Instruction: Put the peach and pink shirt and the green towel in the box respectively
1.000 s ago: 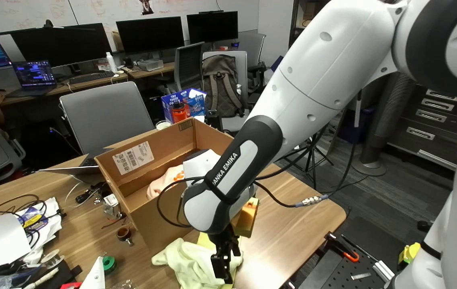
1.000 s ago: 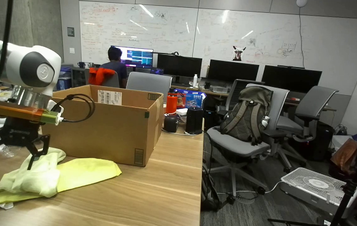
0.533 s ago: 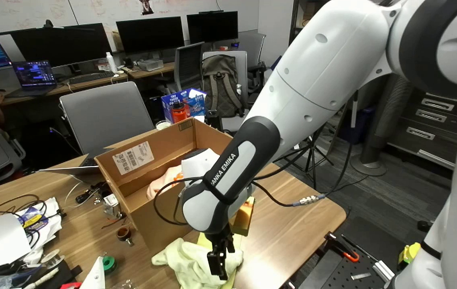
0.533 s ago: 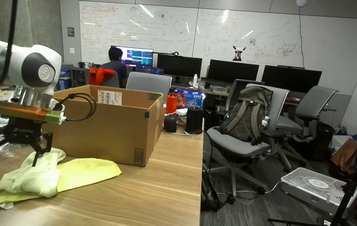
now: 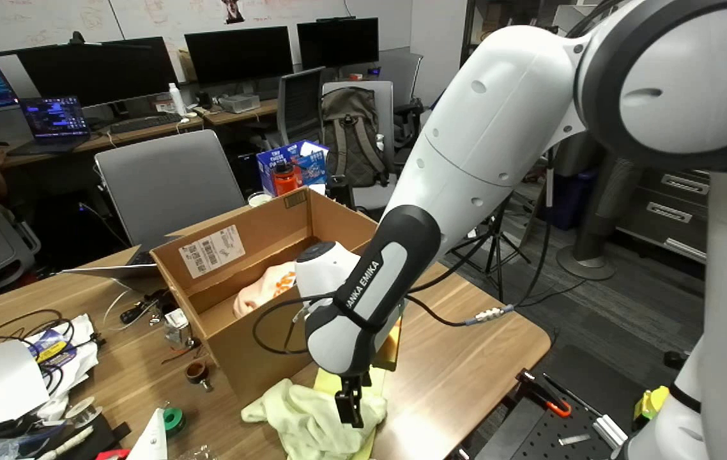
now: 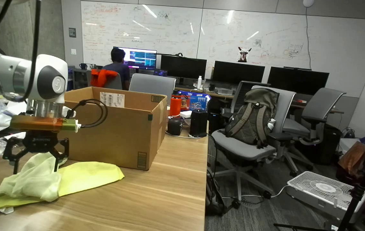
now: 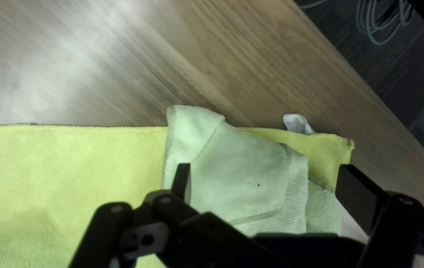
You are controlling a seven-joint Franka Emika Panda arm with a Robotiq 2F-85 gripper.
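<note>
In an exterior view, the crumpled green towel (image 6: 30, 187) stretches roughly from 7 to 1 o'clock; the gripper (image 6: 36, 172) points to 6 o'clock over it, jaws spread wide.

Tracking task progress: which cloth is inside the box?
The peach and pink shirt, marked with orange: the only cloth showing inside the box. The pale green towel lies outside, over bright yellow fabric on the table.
</note>
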